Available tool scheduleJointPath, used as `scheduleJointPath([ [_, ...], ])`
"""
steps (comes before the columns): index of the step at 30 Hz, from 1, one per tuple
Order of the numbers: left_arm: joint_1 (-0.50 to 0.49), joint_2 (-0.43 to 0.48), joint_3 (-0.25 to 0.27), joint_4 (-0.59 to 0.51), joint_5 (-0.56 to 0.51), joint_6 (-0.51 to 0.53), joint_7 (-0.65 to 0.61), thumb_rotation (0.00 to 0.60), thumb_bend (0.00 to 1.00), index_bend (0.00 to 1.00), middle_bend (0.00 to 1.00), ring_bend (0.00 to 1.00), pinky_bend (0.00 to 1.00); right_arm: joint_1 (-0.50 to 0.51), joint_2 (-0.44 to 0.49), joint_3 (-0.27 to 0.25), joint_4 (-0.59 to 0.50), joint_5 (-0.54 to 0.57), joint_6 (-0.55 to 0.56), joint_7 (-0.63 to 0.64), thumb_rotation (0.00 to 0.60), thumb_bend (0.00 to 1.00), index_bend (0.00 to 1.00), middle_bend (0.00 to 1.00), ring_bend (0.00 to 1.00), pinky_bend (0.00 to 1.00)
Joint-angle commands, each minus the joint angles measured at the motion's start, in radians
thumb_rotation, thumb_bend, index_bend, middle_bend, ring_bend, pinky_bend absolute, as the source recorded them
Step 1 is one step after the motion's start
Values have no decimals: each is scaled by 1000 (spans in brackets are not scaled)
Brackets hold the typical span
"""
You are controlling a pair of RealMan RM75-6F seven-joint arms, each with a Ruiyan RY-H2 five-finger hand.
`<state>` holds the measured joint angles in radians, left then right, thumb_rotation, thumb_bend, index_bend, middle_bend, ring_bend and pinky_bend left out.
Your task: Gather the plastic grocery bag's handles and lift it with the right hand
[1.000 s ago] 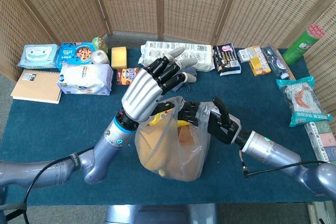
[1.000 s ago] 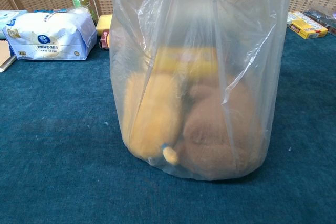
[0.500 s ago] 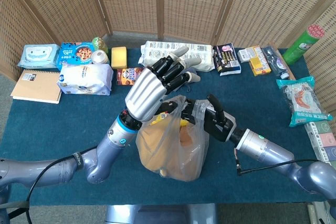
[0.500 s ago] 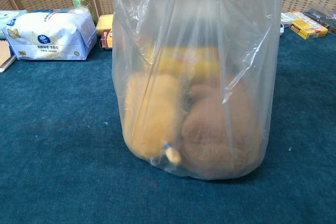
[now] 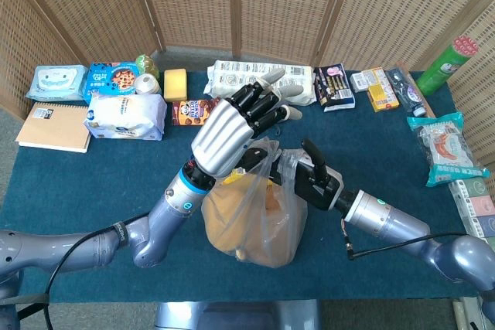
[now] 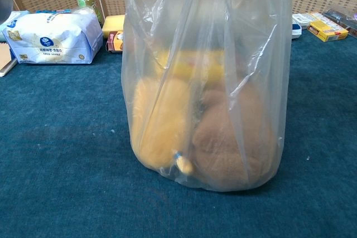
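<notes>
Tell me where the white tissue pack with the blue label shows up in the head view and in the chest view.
Head view: the white tissue pack lies at the left of the table, behind and left of the plastic bag.
Chest view: it sits at the upper left, behind the bag.
Shared landmark: the green bottle just behind the pack.

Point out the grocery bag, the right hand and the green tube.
grocery bag (image 6: 206,110), chest view, on its clear front wall.
right hand (image 5: 309,177), head view, on the dark palm at the bag's top.
green tube (image 5: 445,63), head view, mid-body, table's far right corner.
</notes>
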<state>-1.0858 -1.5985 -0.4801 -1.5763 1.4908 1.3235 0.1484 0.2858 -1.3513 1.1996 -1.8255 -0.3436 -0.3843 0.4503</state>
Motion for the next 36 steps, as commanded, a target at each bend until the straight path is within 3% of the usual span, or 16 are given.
scheduleJointPath([
  [1,-5,-4,2,6,0,-1,-1,600,111,335,228,96,291,3,-5,-1,-4,3,9,6,108,87,208,232,136,70],
  [15,-26,-20,10,41,11,8,-3,600,110,333,226,94,291,-2,-21,8,-34,1,56,32,107,93,208,249,149,91],
  [36,-49,-42,-3,80,-17,13,-7,600,109,325,225,90,291,-2,-17,-5,-43,-9,39,58,107,100,218,283,200,134],
])
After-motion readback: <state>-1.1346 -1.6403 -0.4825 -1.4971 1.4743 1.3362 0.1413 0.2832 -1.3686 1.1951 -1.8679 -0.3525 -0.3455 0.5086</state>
